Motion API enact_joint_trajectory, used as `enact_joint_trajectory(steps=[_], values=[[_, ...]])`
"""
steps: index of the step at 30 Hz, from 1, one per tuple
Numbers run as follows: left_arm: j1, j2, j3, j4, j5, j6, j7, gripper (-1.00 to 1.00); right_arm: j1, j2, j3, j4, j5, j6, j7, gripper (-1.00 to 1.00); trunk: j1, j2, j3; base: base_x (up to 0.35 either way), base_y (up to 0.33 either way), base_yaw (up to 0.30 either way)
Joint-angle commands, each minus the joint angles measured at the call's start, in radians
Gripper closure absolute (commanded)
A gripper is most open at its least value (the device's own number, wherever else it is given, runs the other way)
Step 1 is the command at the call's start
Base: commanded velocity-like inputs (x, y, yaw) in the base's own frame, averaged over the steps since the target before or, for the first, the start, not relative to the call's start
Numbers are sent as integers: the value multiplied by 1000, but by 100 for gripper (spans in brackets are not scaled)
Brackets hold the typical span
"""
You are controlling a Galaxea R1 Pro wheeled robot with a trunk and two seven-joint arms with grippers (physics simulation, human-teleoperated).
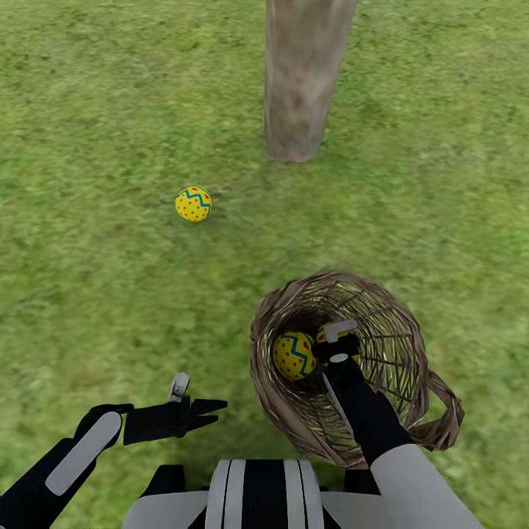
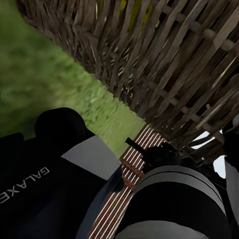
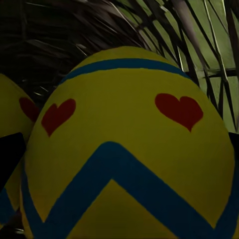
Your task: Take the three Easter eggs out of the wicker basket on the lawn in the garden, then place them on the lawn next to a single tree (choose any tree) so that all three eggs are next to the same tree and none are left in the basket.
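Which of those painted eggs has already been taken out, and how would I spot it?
Find the thick grey-beige tree trunk rising from the lawn. Down and to its left, an egg lies alone on open grass, yellow with a blue zigzag and red dots. The other two eggs look alike but sit inside the wicker basket, where the right gripper reaches.
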Motion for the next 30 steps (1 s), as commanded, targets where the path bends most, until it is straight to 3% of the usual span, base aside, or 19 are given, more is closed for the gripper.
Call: enact_joint_trajectory(steps=[1,8,9,30], values=[[-1,1,-1,0,1,2,-3,-100,0,0,1,0,-2,7,-2,-100,0,0,-1,0,0,0],[-1,1,-1,0,2,2,-3,-100,0,-2,0,-1,-2,7,-2,-100,0,0,-3,0,0,0],[-1,1,-1,-1,2,2,-3,-100,0,-2,0,-2,-2,7,-2,100,0,0,-3,0,0,0],[-1,1,-1,-1,2,3,-4,-100,0,-1,-3,-7,0,9,-4,100,0,0,-3,0,0,0]])
